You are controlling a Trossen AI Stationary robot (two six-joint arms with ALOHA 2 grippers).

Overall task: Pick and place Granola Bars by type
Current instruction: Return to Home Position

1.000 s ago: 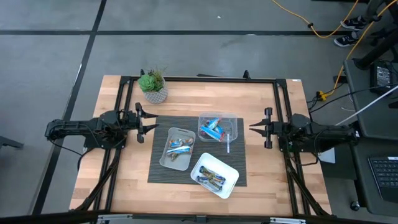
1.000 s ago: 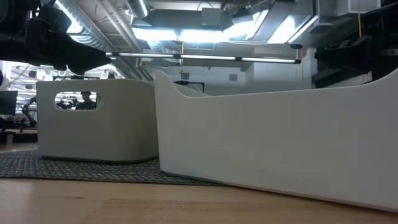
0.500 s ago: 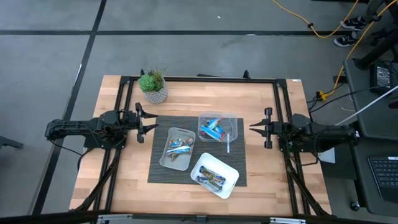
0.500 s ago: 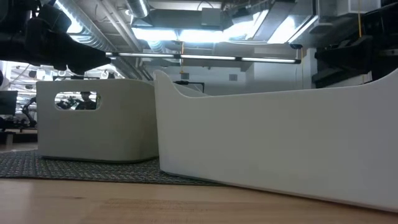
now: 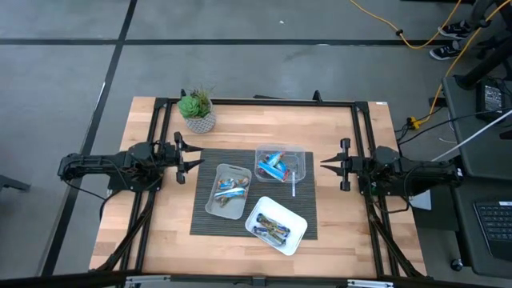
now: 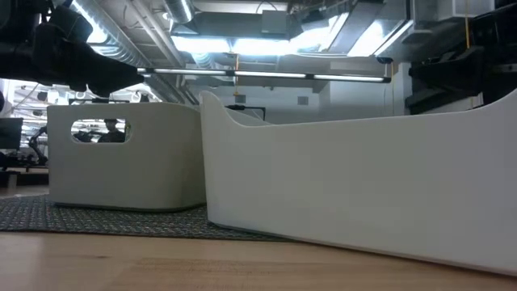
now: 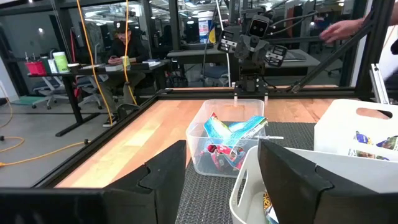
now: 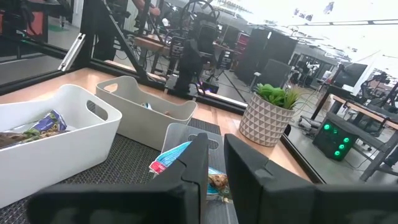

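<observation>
The granola bars lie sorted in three trays on a dark mat. Silver-blue bars (image 5: 230,192) are in the grey tray (image 5: 214,206). Blue and red bars (image 5: 274,166) are in the clear tray (image 5: 299,154). Dark blue bars (image 5: 271,230) are in the white tray (image 5: 294,240). My left gripper (image 5: 198,161) hovers open at the mat's left edge, and its wrist view shows the clear tray's bars (image 7: 233,130) ahead. My right gripper (image 5: 324,163) hovers slightly open at the mat's right edge. Its wrist view shows a blue bar (image 8: 171,155) in the clear tray.
A potted plant (image 5: 198,110) stands near the far-left corner of the table. A black frame (image 5: 260,102) runs around the table's edges. The white tray's wall (image 6: 363,190) stands at the right of the low view. Bare wood lies along the near edge. People show in the room behind (image 7: 124,43).
</observation>
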